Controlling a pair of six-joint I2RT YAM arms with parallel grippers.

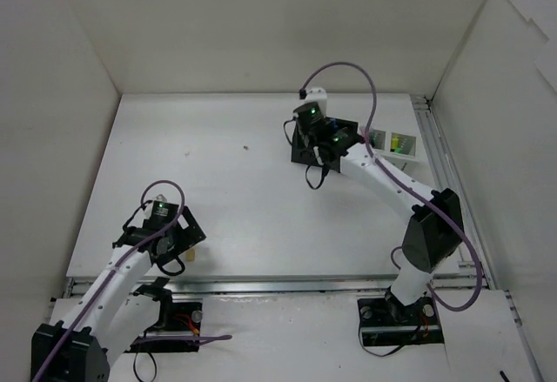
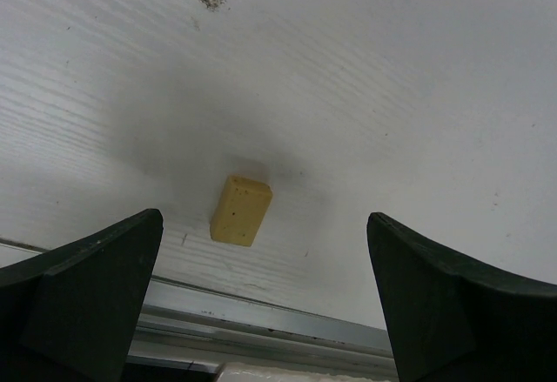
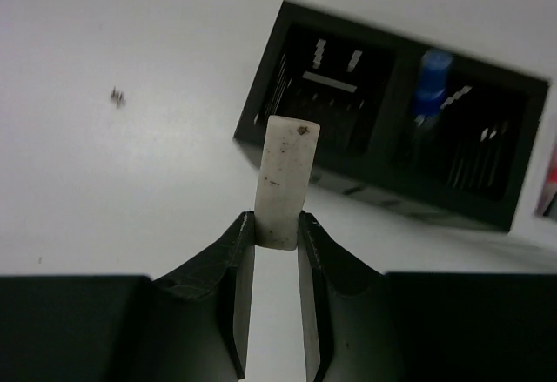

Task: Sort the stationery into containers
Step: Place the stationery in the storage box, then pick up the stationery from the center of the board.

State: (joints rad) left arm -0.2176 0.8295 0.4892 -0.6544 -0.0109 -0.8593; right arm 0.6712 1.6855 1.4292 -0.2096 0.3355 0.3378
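A yellow-beige eraser [image 2: 241, 211] lies flat on the white table near its front edge. My left gripper [image 2: 264, 218] is open and empty, with its fingers wide apart on either side of the eraser and above it. In the top view this gripper [image 1: 173, 258] is at the near left. My right gripper [image 3: 276, 225] is shut on a whitish eraser [image 3: 285, 177], held upright just in front of the black two-compartment box [image 3: 392, 186]. A blue-capped bottle [image 3: 432, 77] stands in the box's right compartment. In the top view the right gripper [image 1: 324, 138] covers most of the black box [image 1: 300, 149].
A white container [image 1: 393, 144] with green and yellow ends showing inside stands right of the black box. A metal rail [image 2: 261, 312] runs along the table's front edge just in front of the yellow eraser. A tiny dark speck [image 3: 117, 97] lies left of the black box. White walls enclose the table.
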